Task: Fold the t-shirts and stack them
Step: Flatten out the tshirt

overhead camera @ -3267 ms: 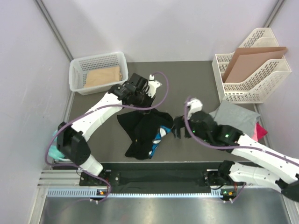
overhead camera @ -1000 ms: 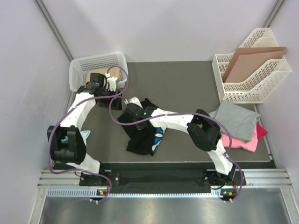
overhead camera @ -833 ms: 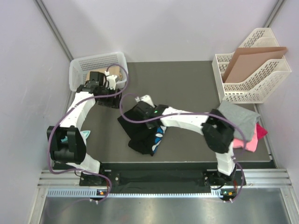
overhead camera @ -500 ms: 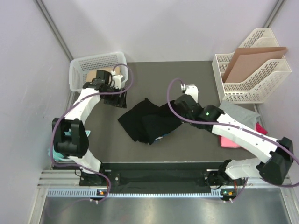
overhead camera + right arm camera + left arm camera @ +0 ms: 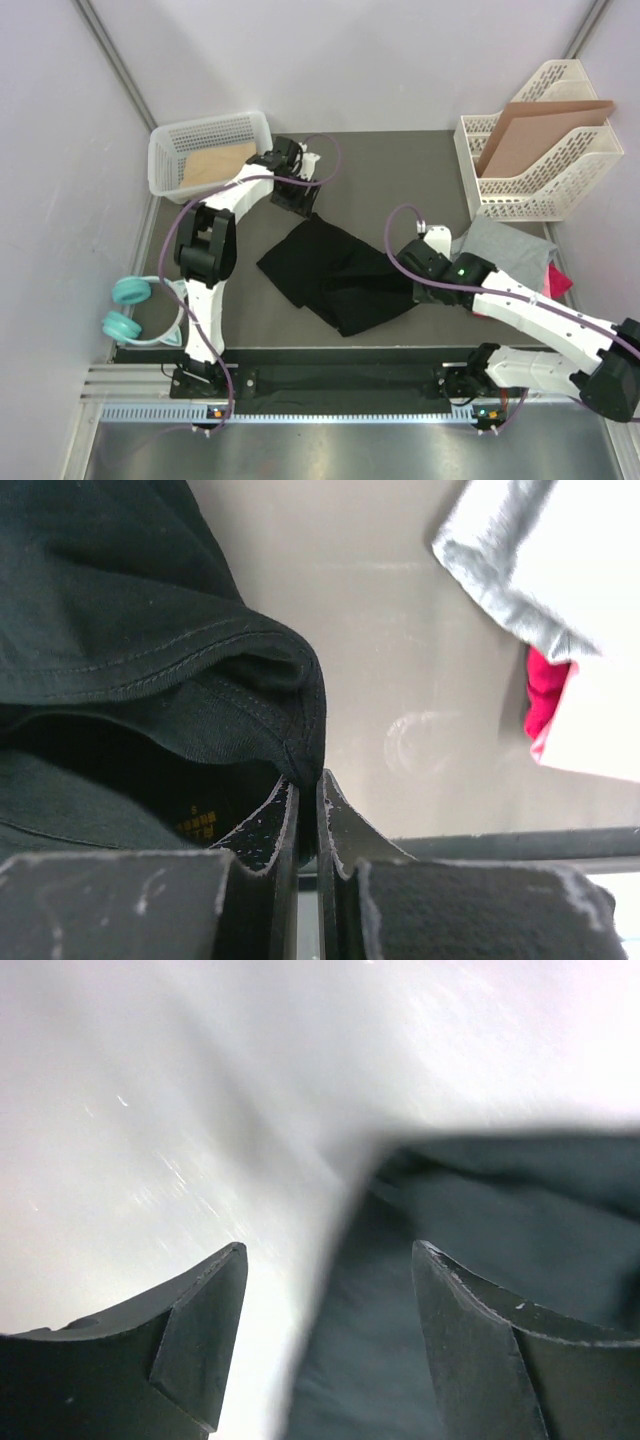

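The black t-shirt [image 5: 335,275] lies spread in a rough flat shape at the table's middle. My right gripper [image 5: 412,288] is at its right edge, shut on a fold of the black hem [image 5: 300,720]. My left gripper [image 5: 302,205] hangs over the shirt's far corner. Its jaws are open, with blurred black cloth [image 5: 480,1210] below them and nothing gripped. The grey t-shirt [image 5: 505,245] lies crumpled at the right, with the pink t-shirt [image 5: 558,282] showing from under it. In the right wrist view the grey t-shirt [image 5: 520,570] and the pink t-shirt [image 5: 545,695] are at the upper right.
A white basket [image 5: 205,150] holding a brown sheet stands at the back left. A white file rack [image 5: 530,165] with brown cardboard [image 5: 535,125] is at the back right. Teal headphones [image 5: 130,310] lie on the table's front left corner.
My right gripper has drawn the black t-shirt rightward and it now lies spread out. My left arm has swung from the basket over to the shirt's far corner.
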`<act>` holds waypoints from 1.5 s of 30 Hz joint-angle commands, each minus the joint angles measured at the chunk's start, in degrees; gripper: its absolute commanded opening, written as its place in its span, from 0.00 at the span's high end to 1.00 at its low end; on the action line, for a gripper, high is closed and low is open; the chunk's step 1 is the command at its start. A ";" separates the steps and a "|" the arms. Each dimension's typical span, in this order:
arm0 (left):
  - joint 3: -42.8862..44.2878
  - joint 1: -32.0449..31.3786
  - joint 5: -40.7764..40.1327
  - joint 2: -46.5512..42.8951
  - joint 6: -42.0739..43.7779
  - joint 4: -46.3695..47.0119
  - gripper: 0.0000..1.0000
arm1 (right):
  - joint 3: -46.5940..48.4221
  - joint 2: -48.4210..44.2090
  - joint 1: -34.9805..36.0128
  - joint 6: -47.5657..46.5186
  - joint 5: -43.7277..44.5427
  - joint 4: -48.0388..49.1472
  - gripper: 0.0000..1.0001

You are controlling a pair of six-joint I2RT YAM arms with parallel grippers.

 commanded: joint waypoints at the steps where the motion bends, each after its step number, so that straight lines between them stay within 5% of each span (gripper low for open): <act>1: 3.74 -0.40 -4.61 5.33 0.38 0.53 0.29 | -1.04 -3.98 0.45 4.37 0.33 -4.04 1.00; 9: 3.13 -0.49 -0.40 6.68 0.20 -1.21 0.39 | -0.16 -0.91 0.36 2.44 -0.11 -0.70 1.00; 21: -7.66 -0.23 6.28 -13.97 1.61 1.50 0.25 | -1.13 -1.17 0.36 1.30 -1.07 1.59 1.00; 28: -10.66 -0.58 9.61 -15.48 1.61 2.03 0.25 | -2.27 -2.05 0.36 1.82 -1.69 2.29 1.00; 45: -21.22 -15.87 6.38 -11.88 3.98 3.43 0.26 | -1.92 -0.12 0.36 1.74 -2.30 3.61 1.00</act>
